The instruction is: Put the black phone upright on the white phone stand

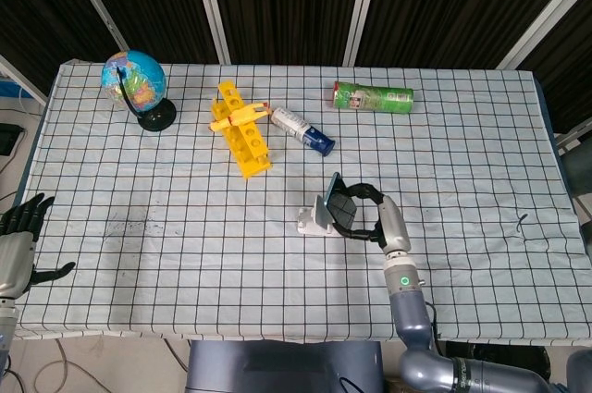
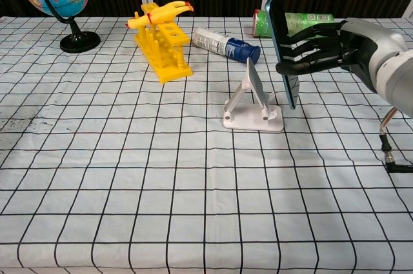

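Observation:
The black phone (image 1: pixel 335 197) with a blue rim stands upright on its edge in the air, gripped from its screen side by my right hand (image 1: pixel 365 213). In the chest view the phone (image 2: pixel 273 22) is seen edge-on, tilted, its lower end just right of the white phone stand (image 2: pixel 253 103) and a little above the cloth. My right hand (image 2: pixel 322 48) wraps its dark fingers around the phone's edges. The stand (image 1: pixel 317 217) is bare, its sloped plate facing the phone. My left hand (image 1: pixel 18 245) hangs off the table's left edge, fingers spread, holding nothing.
A globe (image 1: pixel 136 80) stands at the back left. A yellow rack (image 1: pixel 242 129) and a blue-and-white bottle (image 1: pixel 302 130) lie behind the stand. A green can (image 1: pixel 373 95) lies at the back. A checked cloth (image 1: pixel 185 254) covers the table.

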`<state>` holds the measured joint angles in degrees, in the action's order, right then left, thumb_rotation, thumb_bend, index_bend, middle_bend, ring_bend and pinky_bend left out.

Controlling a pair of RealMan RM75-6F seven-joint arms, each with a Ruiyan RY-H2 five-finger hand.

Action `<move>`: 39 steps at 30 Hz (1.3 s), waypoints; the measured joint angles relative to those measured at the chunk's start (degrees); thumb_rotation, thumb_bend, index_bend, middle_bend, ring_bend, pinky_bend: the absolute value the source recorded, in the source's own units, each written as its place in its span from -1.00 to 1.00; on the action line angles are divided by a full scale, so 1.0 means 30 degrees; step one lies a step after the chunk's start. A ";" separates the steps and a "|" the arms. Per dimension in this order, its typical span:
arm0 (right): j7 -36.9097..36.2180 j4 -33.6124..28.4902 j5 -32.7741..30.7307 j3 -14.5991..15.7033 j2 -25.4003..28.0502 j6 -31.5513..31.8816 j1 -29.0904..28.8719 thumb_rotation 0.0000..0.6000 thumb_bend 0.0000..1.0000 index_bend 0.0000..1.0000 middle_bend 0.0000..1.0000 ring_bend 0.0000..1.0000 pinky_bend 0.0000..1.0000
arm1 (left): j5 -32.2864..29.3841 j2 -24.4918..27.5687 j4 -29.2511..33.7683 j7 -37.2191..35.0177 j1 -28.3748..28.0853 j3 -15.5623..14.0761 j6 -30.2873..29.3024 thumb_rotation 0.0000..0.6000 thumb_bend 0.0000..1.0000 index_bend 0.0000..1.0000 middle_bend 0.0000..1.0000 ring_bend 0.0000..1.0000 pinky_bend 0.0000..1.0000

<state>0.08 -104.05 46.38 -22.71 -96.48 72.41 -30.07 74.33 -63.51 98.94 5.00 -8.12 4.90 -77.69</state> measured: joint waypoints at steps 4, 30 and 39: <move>-0.0473 0.0429 -0.0131 -0.0304 -0.0315 -0.0256 -0.0065 1.00 0.38 0.36 0.30 -0.44 -0.72 | -0.0034 0.0063 0.0046 -0.0100 -0.0023 -0.0011 0.0090 1.00 -1.00 -1.00 -1.00 -1.00 -1.00; -0.5743 0.1963 0.1417 -0.0820 -0.0829 -0.2806 0.0753 1.00 0.38 0.36 0.30 -0.44 -0.72 | -0.0142 0.0119 0.0124 -0.0224 -0.0073 -0.0040 0.0190 1.00 -1.00 -1.00 -1.00 -1.00 -1.00; -0.7500 0.2955 0.2721 -0.0369 -0.1274 -0.3036 0.1187 1.00 0.38 0.36 0.30 -0.44 -0.72 | -0.0162 0.0125 0.0172 -0.0195 -0.0069 -0.0061 0.0181 1.00 -1.00 -1.00 -1.00 -1.00 -1.00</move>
<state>-22.42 -95.19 54.54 -23.82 -100.31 63.30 -26.51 73.85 -63.13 99.45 4.42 -8.33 4.72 -77.14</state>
